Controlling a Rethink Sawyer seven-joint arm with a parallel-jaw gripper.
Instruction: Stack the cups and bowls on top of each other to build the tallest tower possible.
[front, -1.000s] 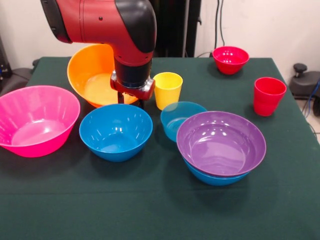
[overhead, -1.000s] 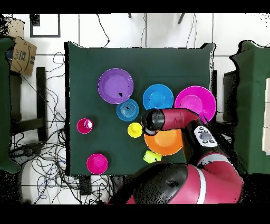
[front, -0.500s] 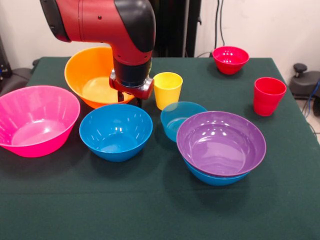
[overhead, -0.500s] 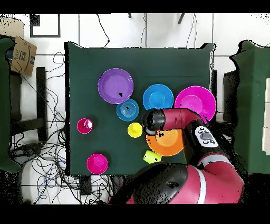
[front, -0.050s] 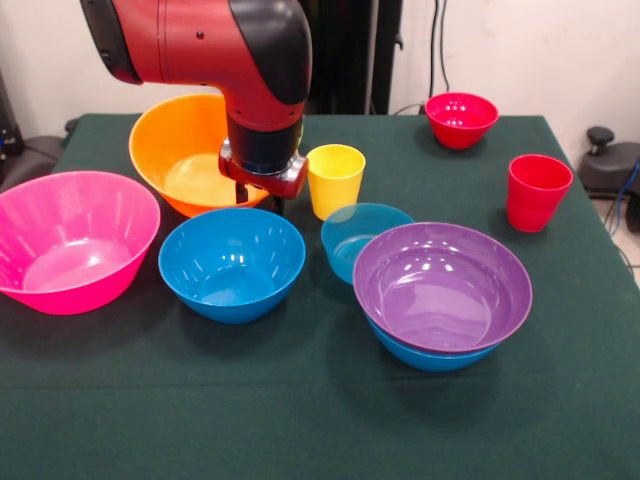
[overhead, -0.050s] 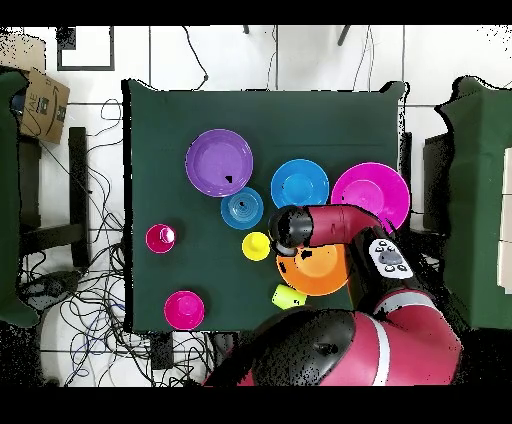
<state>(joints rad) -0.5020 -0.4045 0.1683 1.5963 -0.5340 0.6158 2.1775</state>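
Observation:
My gripper (front, -0.050s: 258, 202) is still mostly open at the near rim of the large orange bowl (front, -0.050s: 180, 150), which sits tilted at the back left; the wrist hides the fingers from above. The yellow cup (front, -0.050s: 335, 180) stands just right of the gripper. In front are a blue bowl (front, -0.050s: 232, 262), the pink bowl (front, -0.050s: 72, 240), a small translucent blue bowl (front, -0.050s: 355, 235), and the purple bowl (front, -0.050s: 442, 285) nested in another blue bowl (front, -0.050s: 430, 358). The red cup (front, -0.050s: 538, 192) and small red bowl (front, -0.050s: 461, 119) stand far right. A lime green cup (overhead, -0.050s: 288, 296) lies beside the orange bowl (overhead, -0.050s: 322, 272).
The green table (front, -0.050s: 300, 420) carries everything. The red and black arm (overhead, -0.050s: 340, 225) reaches over the orange bowl. Cables and a cardboard box (overhead, -0.050s: 42, 105) lie on the floor beside the table.
The orange bowl has shifted slightly left in the front view and sits a little lower, while the gripper stayed in place. Everything else stayed put.

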